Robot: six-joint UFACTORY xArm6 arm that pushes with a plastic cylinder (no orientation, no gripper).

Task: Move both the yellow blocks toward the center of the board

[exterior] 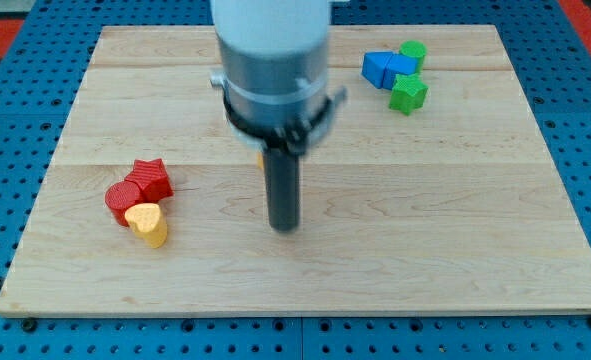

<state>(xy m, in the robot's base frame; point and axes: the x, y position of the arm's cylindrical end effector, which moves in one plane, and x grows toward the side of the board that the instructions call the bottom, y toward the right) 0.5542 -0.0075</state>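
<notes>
A yellow heart-shaped block (149, 223) lies at the view's lower left, touching a red round block (123, 198) and close to a red star block (152, 178). A sliver of a second yellow block (261, 158) shows just left of the rod near the board's middle; the arm hides most of it. My tip (285, 226) is moving over the wooden board (425, 220) a little below the middle, well to the right of the yellow heart and below the hidden yellow block.
At the view's upper right sit two blue blocks (387, 68), a green round block (412, 51) and a green star block (408, 94), all clustered together. The arm's grey body (273, 60) covers the board's upper middle.
</notes>
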